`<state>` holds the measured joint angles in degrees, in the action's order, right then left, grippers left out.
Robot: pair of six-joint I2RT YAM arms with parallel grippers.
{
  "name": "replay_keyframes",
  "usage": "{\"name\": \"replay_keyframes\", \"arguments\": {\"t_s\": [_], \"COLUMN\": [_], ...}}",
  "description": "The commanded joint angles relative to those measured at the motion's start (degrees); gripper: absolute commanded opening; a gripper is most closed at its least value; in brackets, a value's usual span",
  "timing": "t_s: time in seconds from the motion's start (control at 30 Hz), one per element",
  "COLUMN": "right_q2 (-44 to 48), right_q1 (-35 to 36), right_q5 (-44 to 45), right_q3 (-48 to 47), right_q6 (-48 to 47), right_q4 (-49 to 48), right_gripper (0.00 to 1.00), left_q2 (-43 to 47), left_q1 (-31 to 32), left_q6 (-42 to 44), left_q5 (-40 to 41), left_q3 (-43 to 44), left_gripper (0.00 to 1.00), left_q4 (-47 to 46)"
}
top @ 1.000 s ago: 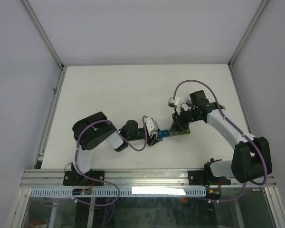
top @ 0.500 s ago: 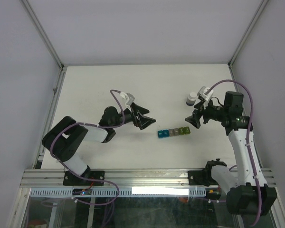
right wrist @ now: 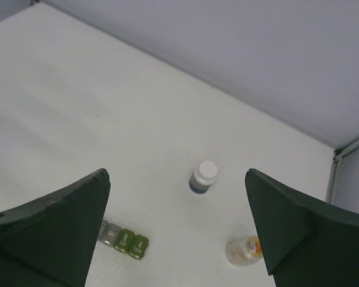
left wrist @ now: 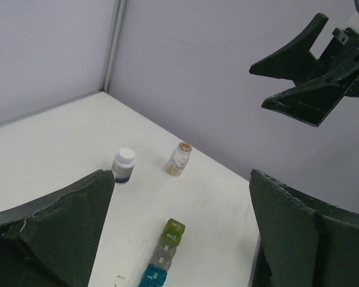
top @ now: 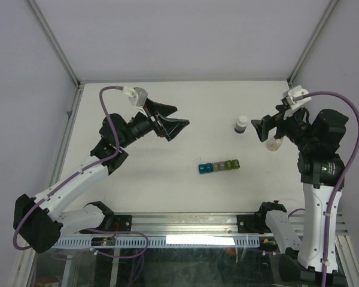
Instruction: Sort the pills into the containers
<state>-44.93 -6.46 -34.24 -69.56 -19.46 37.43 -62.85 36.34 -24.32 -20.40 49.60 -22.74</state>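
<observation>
The containers [top: 218, 166] are a short strip of joined cubes, blue to yellow-green, lying on the white table; they also show in the left wrist view [left wrist: 165, 251] and the right wrist view [right wrist: 124, 240]. My left gripper [top: 172, 119] hangs open, high above the table and left of the strip, with nothing between its fingers [left wrist: 180, 179]. My right gripper [top: 263, 128] is open and empty too, raised to the right above two bottles [right wrist: 176, 173]. Loose pills are not in view.
A small dark bottle with a white cap [top: 242, 125] stands behind the strip. Right of it stands a clear bottle with a tan cap [top: 274, 143], partly under the right gripper. Grey walls and metal rails [top: 66, 125] bound the table.
Both arms have lifted up and away from the strip, the left one to the left and the right one to the right. Both grippers have opened. The strip stays on the table.
</observation>
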Motion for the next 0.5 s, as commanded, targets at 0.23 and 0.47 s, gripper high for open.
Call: {"name": "replay_keyframes", "arguments": {"t_s": [0.23,0.47], "right_q2": [1.94,0.83], "right_q1": [-0.17,-0.21], "right_q5": [4.44,1.69], "right_q3": [-13.8,-18.75], "right_q6": [12.03,14.25], "right_q4": [2.89,5.33], "right_gripper": [0.99,0.99], "left_q2": [8.35,7.9], "left_q1": [0.1,0.07], "left_q6": [4.5,5.51], "left_q5": [-3.0,-5.68], "left_q3": [17.81,24.01], "left_gripper": [0.99,0.99], "left_q4": [20.86,26.7]}}
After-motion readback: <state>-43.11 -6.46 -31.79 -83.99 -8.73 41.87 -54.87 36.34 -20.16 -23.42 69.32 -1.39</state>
